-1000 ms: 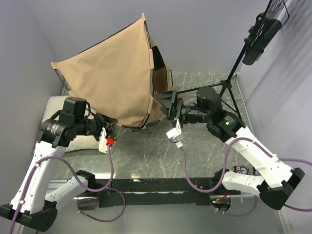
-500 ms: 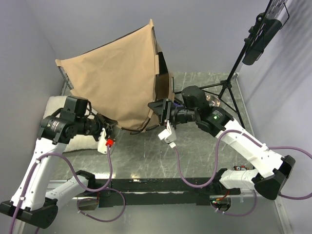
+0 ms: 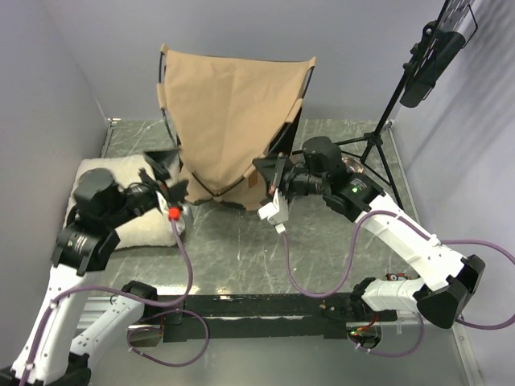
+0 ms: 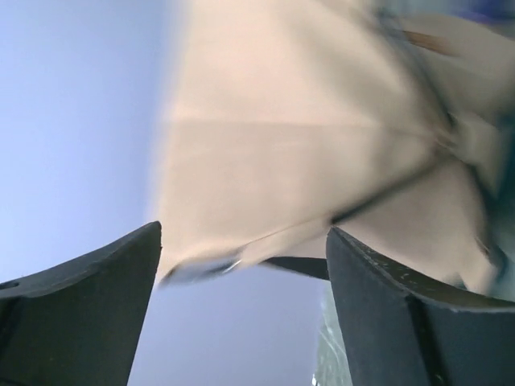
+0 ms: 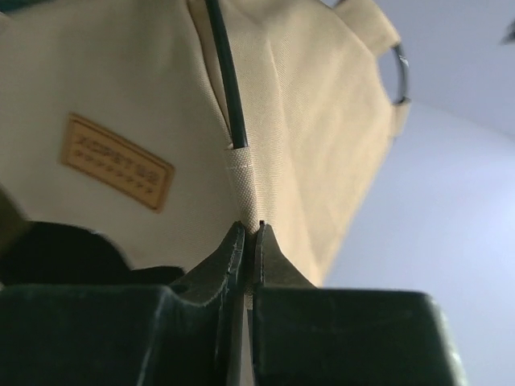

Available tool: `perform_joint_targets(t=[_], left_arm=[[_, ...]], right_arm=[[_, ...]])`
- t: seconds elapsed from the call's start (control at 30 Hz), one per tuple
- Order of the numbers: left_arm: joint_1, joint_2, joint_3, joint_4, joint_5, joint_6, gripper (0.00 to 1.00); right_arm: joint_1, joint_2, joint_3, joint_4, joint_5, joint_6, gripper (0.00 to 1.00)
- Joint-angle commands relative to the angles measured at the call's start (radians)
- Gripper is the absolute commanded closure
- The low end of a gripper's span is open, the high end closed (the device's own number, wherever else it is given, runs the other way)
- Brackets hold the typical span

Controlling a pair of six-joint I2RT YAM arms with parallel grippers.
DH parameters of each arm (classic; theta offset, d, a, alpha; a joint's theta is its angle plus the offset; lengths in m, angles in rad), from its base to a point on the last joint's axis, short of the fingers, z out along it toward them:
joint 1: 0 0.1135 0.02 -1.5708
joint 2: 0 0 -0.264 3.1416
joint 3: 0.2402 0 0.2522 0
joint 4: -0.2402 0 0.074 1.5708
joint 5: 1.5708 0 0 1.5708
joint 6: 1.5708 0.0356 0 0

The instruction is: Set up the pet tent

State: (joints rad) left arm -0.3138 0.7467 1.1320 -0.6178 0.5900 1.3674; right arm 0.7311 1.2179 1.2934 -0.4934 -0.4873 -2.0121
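The pet tent (image 3: pixel 233 112) stands at the middle back, a tan fabric shell on thin dark poles, its wide top edge up. My right gripper (image 3: pixel 264 173) is at its lower right edge. In the right wrist view my right gripper (image 5: pixel 248 231) is shut on the tent's tan pole sleeve, just below a dark pole (image 5: pixel 229 80) and right of the brown label patch (image 5: pixel 117 161). My left gripper (image 3: pixel 169 174) is open beside the tent's lower left corner. The left wrist view shows its fingers (image 4: pixel 80 314) wide apart with nothing between them, the blurred tent (image 4: pixel 306 161) beyond.
A cream-white pillow (image 3: pixel 121 173) lies on the marble table (image 3: pixel 233 257) under my left arm. A black tripod (image 3: pixel 378 137) stands at the back right with a dark device (image 3: pixel 438 56) mounted above it. Grey walls close in the left, back and right.
The tent has swung from leaning left to standing upright in the middle. My left gripper let go, opened and drew back. My right gripper closed on the tent's sleeve.
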Motion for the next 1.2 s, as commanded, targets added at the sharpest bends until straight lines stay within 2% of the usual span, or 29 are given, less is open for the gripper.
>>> perform_joint_targets(t=[0.0,0.1,0.2,0.5,0.63,0.77,0.83,0.9,1.0,1.03,1.1,1.17], left_arm=[[-0.001,-0.063,-0.026,0.651,-0.210,-0.558,0.12],[-0.001,-0.050,0.011,0.782,-0.384,-0.765,0.12],[-0.001,-0.035,0.044,0.829,-0.514,-0.895,0.11],[-0.001,-0.032,0.035,0.800,-0.622,-1.044,0.12],[-0.001,-0.033,0.031,0.719,-0.638,-1.123,0.13],[0.007,-0.009,0.074,0.557,-0.604,-1.240,0.15],[0.027,0.017,0.109,0.479,-0.550,-1.315,0.17],[0.051,0.060,0.175,0.385,-0.430,-1.417,0.19],[0.068,0.100,0.222,0.314,-0.128,-1.514,0.23],[0.068,0.109,0.224,0.316,0.001,-1.537,0.24],[0.068,0.143,0.222,0.308,0.166,-1.582,0.27],[0.065,0.187,0.218,0.253,0.170,-1.610,0.31]], right_arm=[[-0.056,-0.025,-0.003,0.328,-0.014,-0.023,1.00],[-0.085,0.023,0.036,0.519,0.032,0.122,1.00],[-0.108,0.086,0.148,0.628,0.084,0.283,1.00],[-0.134,0.215,0.256,0.992,0.222,0.531,1.00],[-0.134,0.284,0.415,0.945,0.370,0.697,1.00],[-0.134,0.324,0.608,0.668,0.486,0.893,1.00],[-0.127,0.316,0.613,0.534,0.535,0.975,1.00],[-0.102,0.283,0.560,0.403,0.550,1.022,1.00],[-0.055,0.211,0.398,0.394,0.621,1.062,1.00],[-0.039,0.197,0.364,0.388,0.642,1.085,1.00],[-0.018,0.195,0.321,0.360,0.700,1.145,1.00],[-0.009,0.203,0.317,0.293,0.724,1.222,1.00]])
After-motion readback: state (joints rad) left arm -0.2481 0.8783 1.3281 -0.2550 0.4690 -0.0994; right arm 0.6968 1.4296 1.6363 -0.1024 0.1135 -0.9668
